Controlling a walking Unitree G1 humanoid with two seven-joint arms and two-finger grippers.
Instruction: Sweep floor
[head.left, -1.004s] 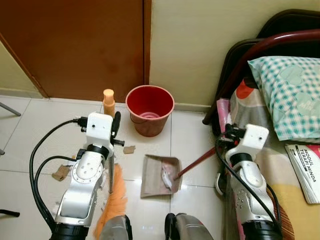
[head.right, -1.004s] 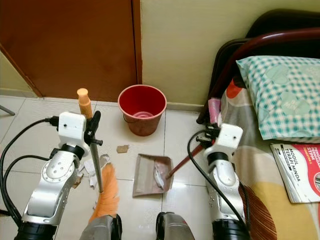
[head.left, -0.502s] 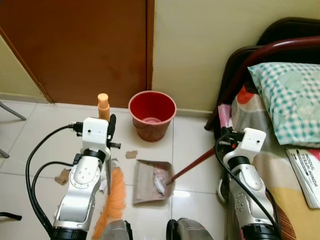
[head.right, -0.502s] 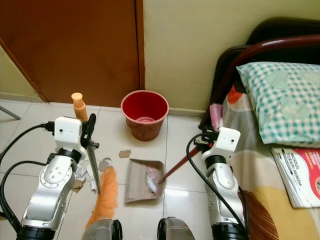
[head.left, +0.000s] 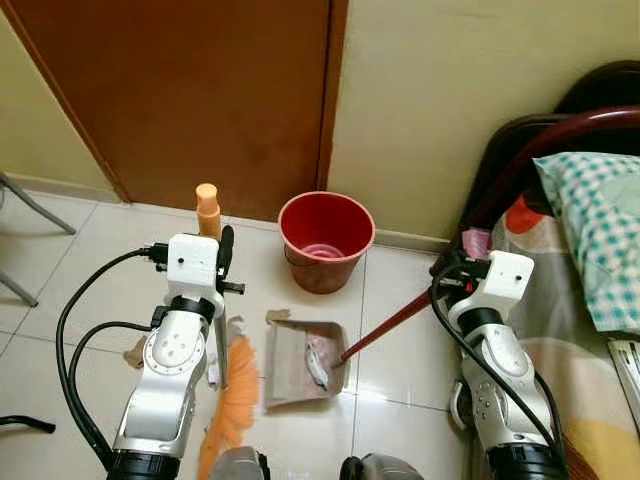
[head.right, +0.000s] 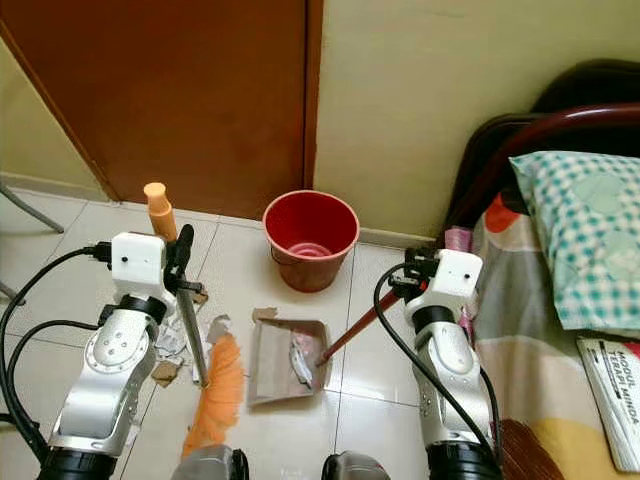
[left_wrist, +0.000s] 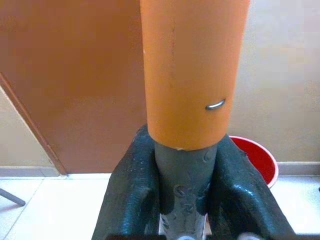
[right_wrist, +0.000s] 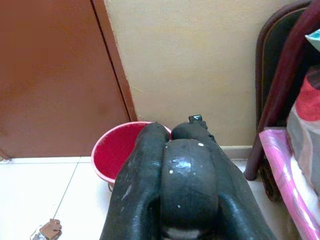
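**Left eye view: broom and dustpan by a red bucket**

Left gripper (left_wrist: 182, 190) clamped on the orange broom (head.left: 230, 400), bristles cut off below. Dustpan (head.left: 300, 350) holds scraps; its handle's top hides inside the closed right gripper (right_wrist: 187, 165). Red bucket (head.left: 326, 240) just beyond.

On the bed, we make out part of "MODUL... MINDA" on a booklet's (head.right: 615, 395) cover.

Left tool (left_wrist: 184, 200) clamped, arm raised, right tool (right_wrist: 187, 190) clamped, forearm angled forward
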